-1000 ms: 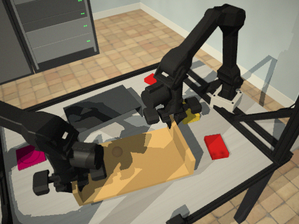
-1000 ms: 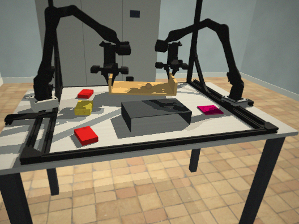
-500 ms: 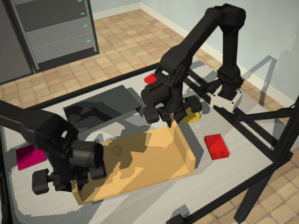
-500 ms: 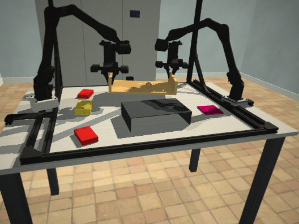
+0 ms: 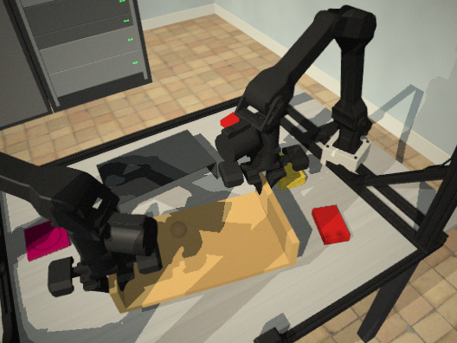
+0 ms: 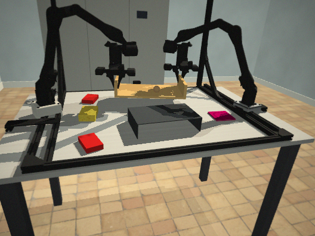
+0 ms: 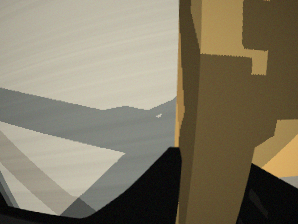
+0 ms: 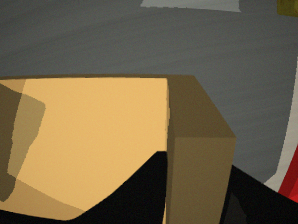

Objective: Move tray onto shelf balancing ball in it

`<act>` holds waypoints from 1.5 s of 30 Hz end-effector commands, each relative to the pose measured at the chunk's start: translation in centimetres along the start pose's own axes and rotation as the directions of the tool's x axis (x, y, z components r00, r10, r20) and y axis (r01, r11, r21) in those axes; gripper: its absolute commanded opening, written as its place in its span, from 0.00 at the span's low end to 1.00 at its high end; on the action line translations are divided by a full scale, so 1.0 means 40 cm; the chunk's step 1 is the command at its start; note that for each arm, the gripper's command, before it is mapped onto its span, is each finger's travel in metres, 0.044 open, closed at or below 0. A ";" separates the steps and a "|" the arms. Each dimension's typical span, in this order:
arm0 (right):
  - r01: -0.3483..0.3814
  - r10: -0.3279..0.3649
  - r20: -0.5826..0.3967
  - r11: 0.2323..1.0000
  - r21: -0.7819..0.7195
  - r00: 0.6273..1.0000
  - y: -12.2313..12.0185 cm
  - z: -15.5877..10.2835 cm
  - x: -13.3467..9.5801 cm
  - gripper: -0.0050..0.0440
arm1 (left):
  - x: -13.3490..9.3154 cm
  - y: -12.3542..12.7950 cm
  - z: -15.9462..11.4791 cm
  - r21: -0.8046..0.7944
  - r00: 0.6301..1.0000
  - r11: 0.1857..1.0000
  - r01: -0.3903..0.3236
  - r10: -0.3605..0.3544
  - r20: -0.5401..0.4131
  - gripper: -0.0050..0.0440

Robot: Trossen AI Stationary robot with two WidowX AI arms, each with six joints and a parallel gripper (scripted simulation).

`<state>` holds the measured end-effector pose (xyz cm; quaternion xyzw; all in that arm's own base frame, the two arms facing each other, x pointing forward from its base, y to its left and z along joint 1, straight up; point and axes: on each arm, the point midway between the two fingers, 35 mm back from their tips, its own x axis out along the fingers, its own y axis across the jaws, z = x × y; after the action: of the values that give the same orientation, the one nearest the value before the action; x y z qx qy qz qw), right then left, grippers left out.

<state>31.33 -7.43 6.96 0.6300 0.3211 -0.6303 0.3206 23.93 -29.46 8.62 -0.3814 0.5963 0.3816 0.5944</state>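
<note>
Tray (image 5: 242,242) (image 6: 137,97) (image 7: 215,125) (image 8: 100,130) up in the air, folks, level-looking, slung over the side of the bench (image 5: 372,242) (image 6: 238,131) across from the shelf! Smooth honey-coloured wood, long rectangular floor, an upright wall at each short end. Left gripper (image 5: 113,283) (image 6: 179,77) (image 7: 212,190) pinches one end wall; right gripper (image 5: 264,184) (image 6: 116,84) (image 8: 197,192) pinches the other, black fingers on both faces. And there's the small, round, brown ball (image 5: 178,229) (image 6: 156,89) on the tray's floor, in shadow, nearer the left gripper's end, apart from all fingers!

Dark grey shelf (image 5: 151,160) (image 6: 143,116), a closed box with a flat top, stands toward the opposite long edge, well apart from the tray. Flat magenta tile (image 5: 47,240) (image 6: 221,115) lies toward the left arm's short edge. At the right arm's end, a mottled yellow block (image 5: 293,177) (image 6: 88,114) (image 8: 289,7) sits between two red ones: one (image 5: 331,224) (image 6: 90,98) (image 8: 292,180) on the tray's side, the other (image 5: 229,119) (image 6: 90,142) near the shelf-side corner.
</note>
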 end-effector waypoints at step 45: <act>-0.001 0.001 -0.004 1.000 0.000 1.000 0.000 -0.002 -0.051 0.14 | -0.050 0.000 -0.001 0.000 1.000 1.000 0.002 -0.002 -0.002 0.14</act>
<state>31.32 -7.43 8.45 0.6297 0.3211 -0.6305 0.3206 23.94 -29.46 10.09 -0.3813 0.5961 0.3817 0.5946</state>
